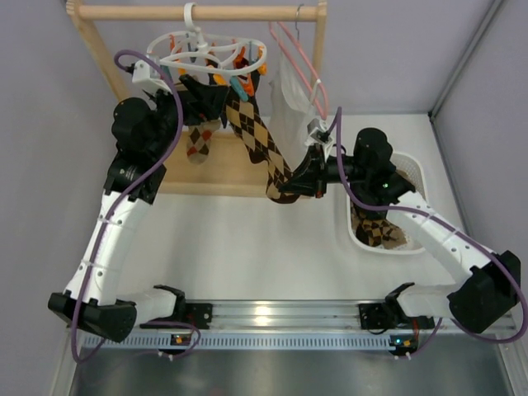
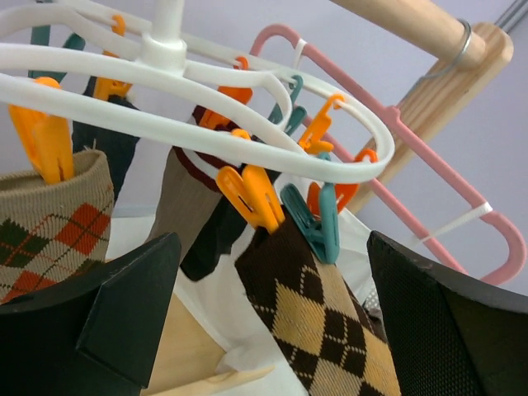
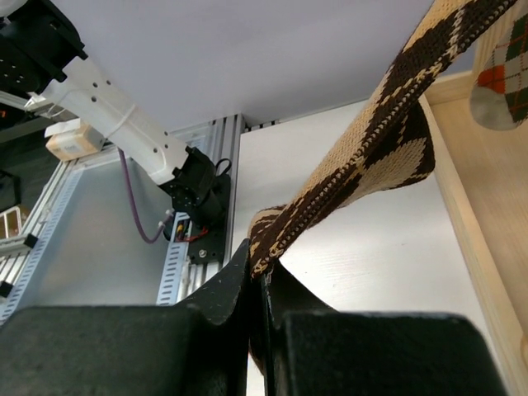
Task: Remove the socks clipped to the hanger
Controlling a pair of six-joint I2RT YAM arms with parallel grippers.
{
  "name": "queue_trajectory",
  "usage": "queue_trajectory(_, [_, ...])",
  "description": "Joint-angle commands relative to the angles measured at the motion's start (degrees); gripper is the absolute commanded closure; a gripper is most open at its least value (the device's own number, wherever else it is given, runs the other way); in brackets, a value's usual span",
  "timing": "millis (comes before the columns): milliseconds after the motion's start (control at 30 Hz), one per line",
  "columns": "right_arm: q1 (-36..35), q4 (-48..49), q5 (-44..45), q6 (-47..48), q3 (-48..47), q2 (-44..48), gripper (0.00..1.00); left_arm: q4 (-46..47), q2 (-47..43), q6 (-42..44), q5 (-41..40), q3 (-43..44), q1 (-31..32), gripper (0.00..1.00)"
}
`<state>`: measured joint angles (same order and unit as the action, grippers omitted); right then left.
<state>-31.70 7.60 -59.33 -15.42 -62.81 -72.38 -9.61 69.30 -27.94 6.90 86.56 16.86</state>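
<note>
argyle sock (image 1: 257, 136) stretched from hanger (image 1: 194, 56)

the hanger is hung on the rail (image 1: 124, 12) at the far edge. the sock is pinned to it, and its toe is clenched by the right gripper (image 1: 295, 186). the left gripper (image 2: 272, 309) is held spread at the sock's cuff, grasping nothing.

A wooden clothes rack (image 1: 124, 12) stands along the far edge of the white table (image 1: 247, 239), its flat base (image 1: 224, 173) resting on the surface. A pink wire hanger (image 2: 393, 115) hangs near the bar's right end, carrying a white garment (image 1: 289, 107). A white basket (image 1: 417, 169) sits by the right edge. A metal rail (image 1: 272, 313) runs along the near edge.
</note>
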Motion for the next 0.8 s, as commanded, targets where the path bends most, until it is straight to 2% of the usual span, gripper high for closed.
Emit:
queue_trajectory(0, [0.59, -2.93, -3.07, 1.36, -3.72, 2.15, 1.0, 9.07, 0.75, -4.64, 2.58, -1.92, -2.87, 0.02])
queue_trajectory(167, [0.59, -3.64, -3.42, 1.62, -4.69, 2.15, 1.0, 19.53, 3.02, -11.25, 11.46, -6.32, -8.51, 0.08])
queue_trajectory(400, [0.5, -5.92, -2.46, 2.67, -6.18, 1.45, 1.0, 27.53, 8.04, -13.8, 18.15, -5.97, -9.66, 0.27])
queue_trajectory(567, [-0.11, -12.07, -1.4, 7.07, -7.42, 0.84, 1.0, 30.69, 10.5, -14.86, 20.87, -5.09, -9.83, 0.29])
queue_trajectory(767, [-0.2, -13.83, -2.19, 9.18, -7.77, 0.75, 1.0, 36.93, 12.52, -17.23, 23.95, -5.53, -9.92, 0.32])
